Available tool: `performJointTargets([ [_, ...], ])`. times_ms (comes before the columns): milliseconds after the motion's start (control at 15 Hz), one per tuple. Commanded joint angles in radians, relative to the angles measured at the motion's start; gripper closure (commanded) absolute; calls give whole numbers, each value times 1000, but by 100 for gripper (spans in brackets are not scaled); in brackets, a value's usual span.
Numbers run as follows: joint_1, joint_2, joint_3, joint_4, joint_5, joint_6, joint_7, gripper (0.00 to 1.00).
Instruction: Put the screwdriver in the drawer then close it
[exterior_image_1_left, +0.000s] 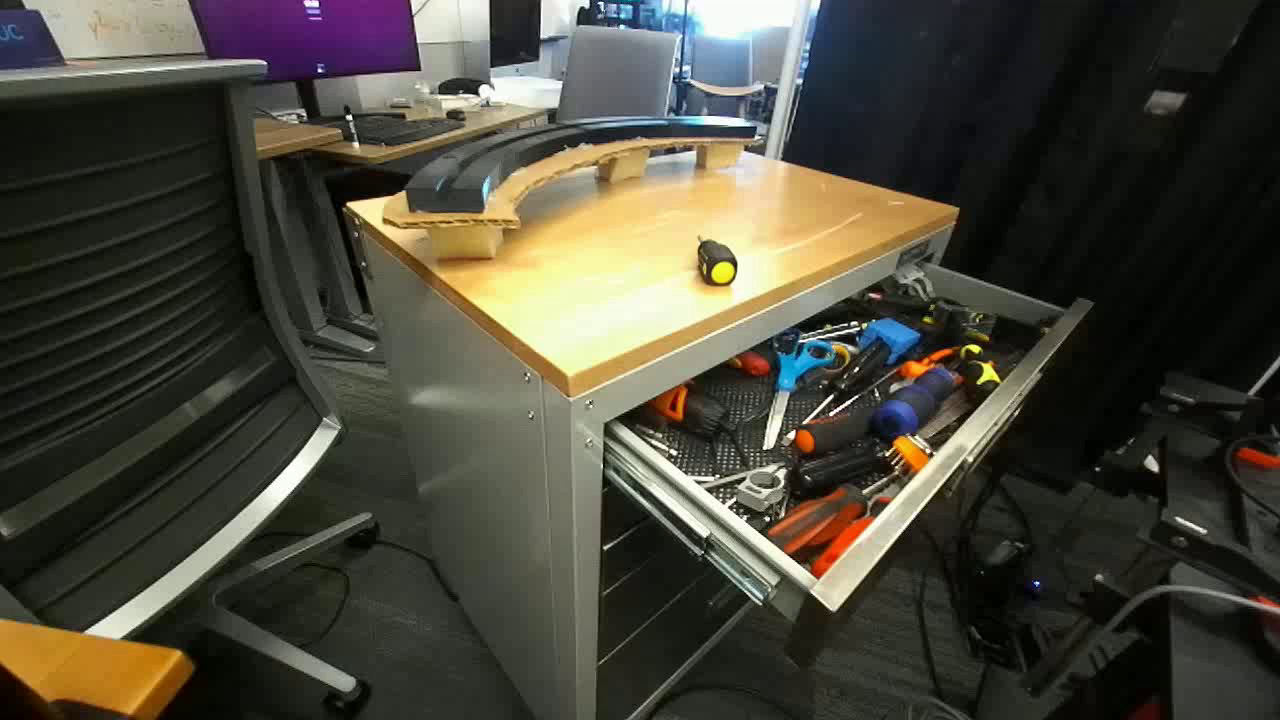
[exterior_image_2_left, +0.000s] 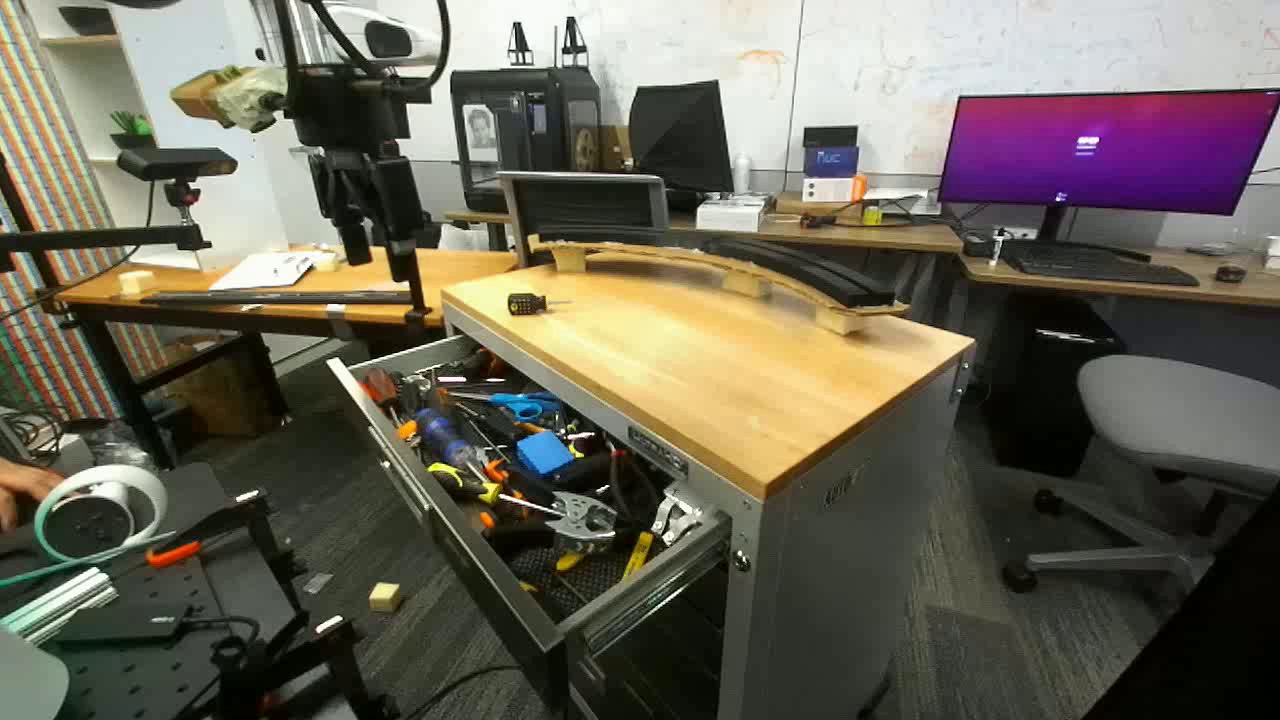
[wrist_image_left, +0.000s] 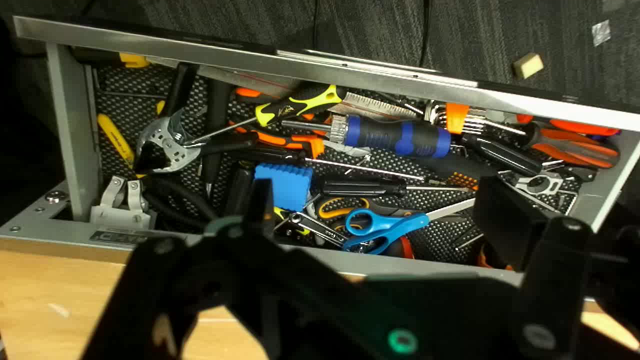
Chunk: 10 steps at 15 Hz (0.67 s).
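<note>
The screwdriver is stubby and black with a yellow end. It lies on its side on the wooden cabinet top, near the edge above the drawer, in both exterior views (exterior_image_1_left: 717, 263) (exterior_image_2_left: 527, 304). It does not show in the wrist view. The drawer (exterior_image_1_left: 940, 470) is pulled out and full of tools; it also shows in an exterior view (exterior_image_2_left: 500, 572) and in the wrist view (wrist_image_left: 320, 70). My gripper (exterior_image_2_left: 380, 262) hangs in the air, pointing down, apart from the screwdriver. In the wrist view my gripper (wrist_image_left: 377, 190) is open and empty, its fingers over the drawer's inner side.
A black curved track (exterior_image_1_left: 580, 140) on cardboard and wooden blocks stands at the back of the cabinet top (exterior_image_1_left: 620, 290). In the drawer lie blue scissors (wrist_image_left: 390, 230), a blue block (wrist_image_left: 284, 185) and several longer tools. An office chair (exterior_image_1_left: 150, 330) stands beside the cabinet.
</note>
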Motion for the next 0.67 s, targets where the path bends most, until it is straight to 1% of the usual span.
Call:
performJointTargets([
  [0, 2, 0, -2, 3, -1, -2, 1, 0],
  [400, 2, -2, -2, 6, -1, -2, 1, 0],
  [467, -13, -13, -6, -6, 3, 23, 27, 0],
  [533, -32, 4, -7, -5, 12, 51, 73, 0],
  [600, -36, 69, -13, 26, 28, 65, 96, 0],
])
